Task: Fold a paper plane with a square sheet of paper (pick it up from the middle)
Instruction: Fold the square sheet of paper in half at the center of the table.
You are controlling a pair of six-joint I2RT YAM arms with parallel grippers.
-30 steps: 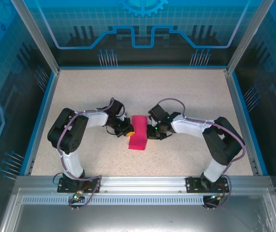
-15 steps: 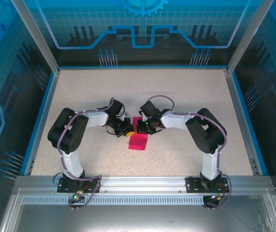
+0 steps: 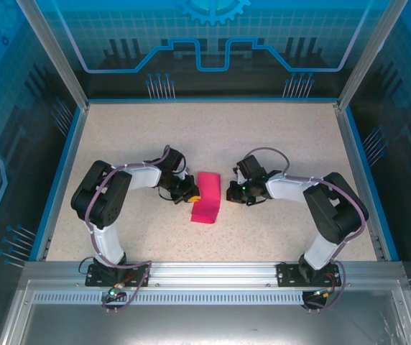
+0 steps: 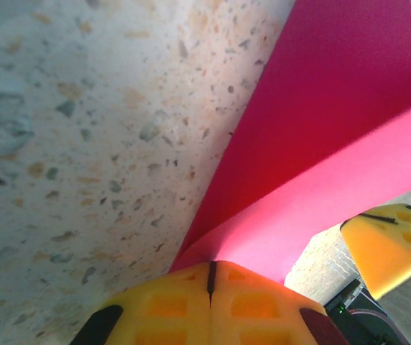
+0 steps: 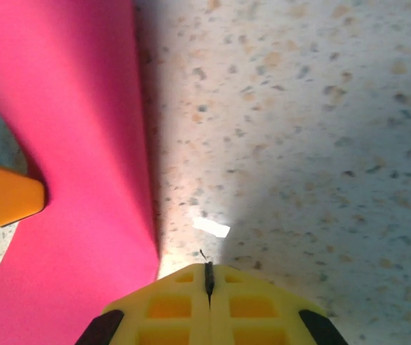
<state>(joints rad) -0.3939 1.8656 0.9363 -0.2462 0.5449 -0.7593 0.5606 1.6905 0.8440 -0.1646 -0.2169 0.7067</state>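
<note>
The square sheet of paper [image 3: 206, 197] lies folded between the left gripper [image 3: 190, 192] and the right gripper [image 3: 231, 194].
The left fingers [image 4: 169, 305] are pressed together, with the sheet's edge right at their tips. The right fingers [image 5: 252, 305] are also together, with the sheet just left of their tips on the speckled table [image 3: 277, 136].

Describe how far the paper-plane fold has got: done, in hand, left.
Done: the square sheet of paper lies folded into a narrow rectangle. In hand: the left gripper, shut, touches its left edge, where a flap lifts; the right gripper, shut, sits just off its right edge. Left: the nose and wing folds; it is not yet a dart.
</note>
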